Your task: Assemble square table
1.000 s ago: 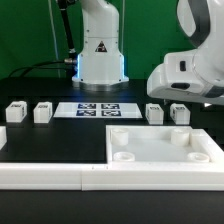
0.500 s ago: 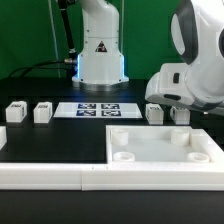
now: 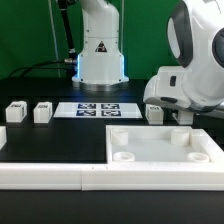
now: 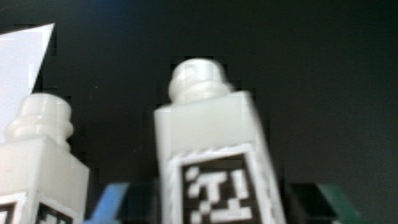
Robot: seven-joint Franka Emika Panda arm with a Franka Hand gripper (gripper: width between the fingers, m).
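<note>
Standing between the wide-open jaws of the gripper (image 4: 221, 203), one leg (image 4: 210, 135) is straddled, not clamped. Just outside them another leg (image 4: 39, 150) is seen.

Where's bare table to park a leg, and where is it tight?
Largest bare patch: black table bordered by the marker board, the tabletop slab and the front wall. A thin strip lies between marker board and robot base. Crowded on the exterior view's right: the gripper, open, hangs over a leg beside another leg.
</note>
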